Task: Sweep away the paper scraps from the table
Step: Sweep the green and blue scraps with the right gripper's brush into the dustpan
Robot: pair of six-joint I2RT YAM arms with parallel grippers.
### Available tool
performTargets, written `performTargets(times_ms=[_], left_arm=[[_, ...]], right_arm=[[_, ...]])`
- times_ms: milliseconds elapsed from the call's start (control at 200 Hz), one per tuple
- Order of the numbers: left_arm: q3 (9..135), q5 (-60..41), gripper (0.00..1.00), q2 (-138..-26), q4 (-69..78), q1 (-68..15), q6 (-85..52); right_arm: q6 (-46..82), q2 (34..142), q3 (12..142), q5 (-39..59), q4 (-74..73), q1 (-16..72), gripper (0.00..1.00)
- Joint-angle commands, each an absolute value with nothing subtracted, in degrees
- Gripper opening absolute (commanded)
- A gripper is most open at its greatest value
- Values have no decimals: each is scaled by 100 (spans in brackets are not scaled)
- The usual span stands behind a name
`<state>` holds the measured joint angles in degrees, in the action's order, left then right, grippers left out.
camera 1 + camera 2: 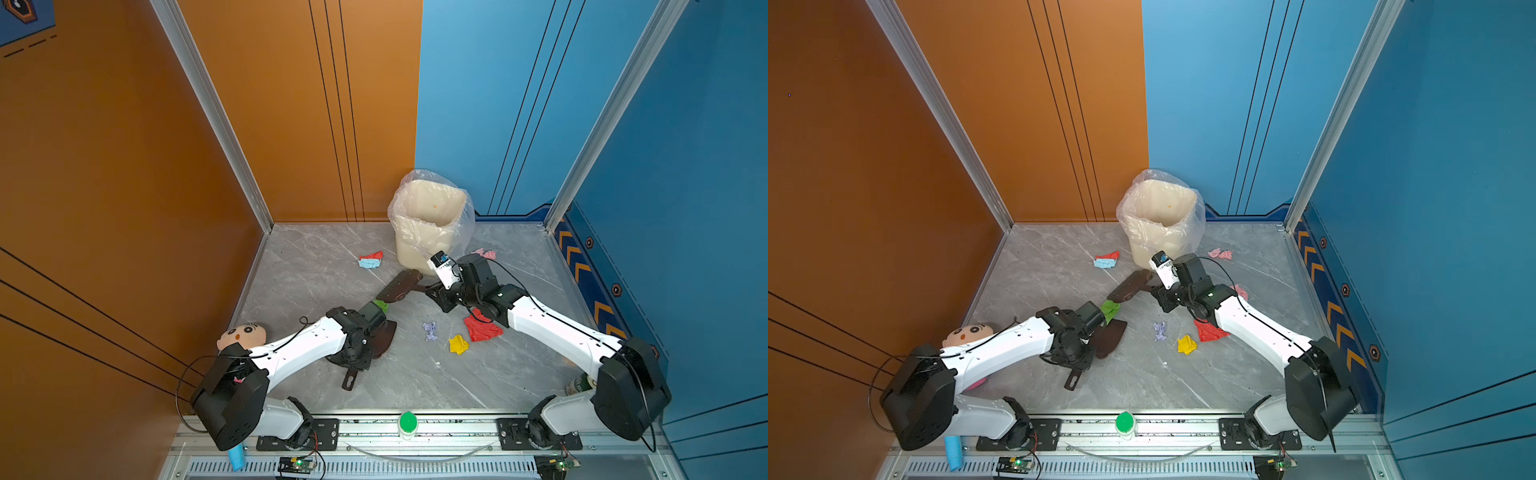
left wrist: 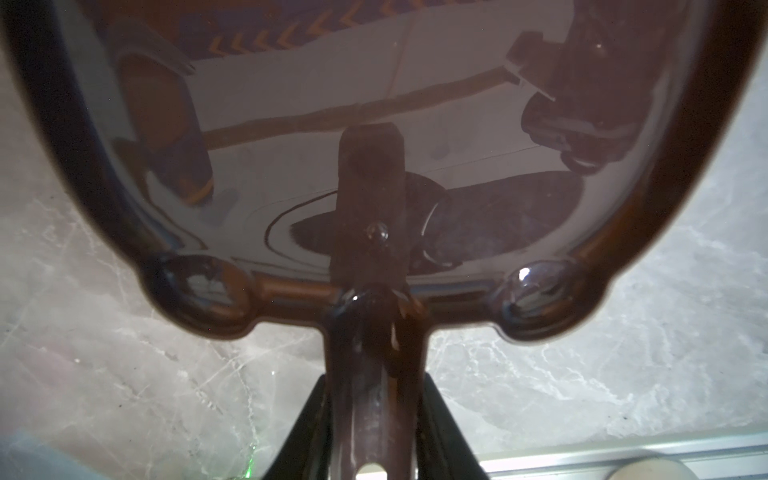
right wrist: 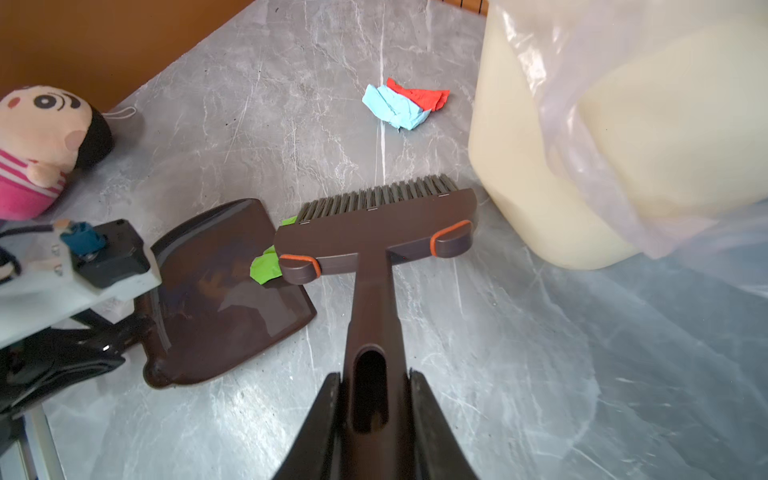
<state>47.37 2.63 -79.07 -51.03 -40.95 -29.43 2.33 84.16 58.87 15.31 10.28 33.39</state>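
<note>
The right gripper [image 3: 374, 424] is clamped on the handle of a brown brush [image 3: 374, 224], whose long axis runs from the gripper toward the table's [image 1: 316, 266] left side, bristles leading. The left gripper [image 2: 374, 440] grips the handle of a brown dustpan [image 3: 224, 291], its open mouth facing the brush. A green scrap [image 3: 266, 268] sits on the dustpan's lip, half hidden under the brush head. A red and light blue scrap [image 1: 371, 259] lies beside the lined bin [image 1: 430, 224]. Lilac [image 1: 430, 331], yellow [image 1: 458, 344] and red [image 1: 482, 329] scraps lie at mid-table, the red one partly covered by the right arm. A pink scrap [image 1: 485, 253] lies behind that arm. The left arm hides part of the doll [image 1: 241, 336].
</note>
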Motion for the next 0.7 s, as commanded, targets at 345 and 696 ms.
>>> performTargets(times_ms=[345, 696], left_arm=[[4730, 400, 0, -7892, -5029, -4015, -2873], [4691, 476, 0, -7841, -4958, -3935, -2874]], right_arm=[[427, 8546, 6350, 2355, 2090, 3736, 0], [418, 8203, 6402, 2602, 2105, 3696, 0]])
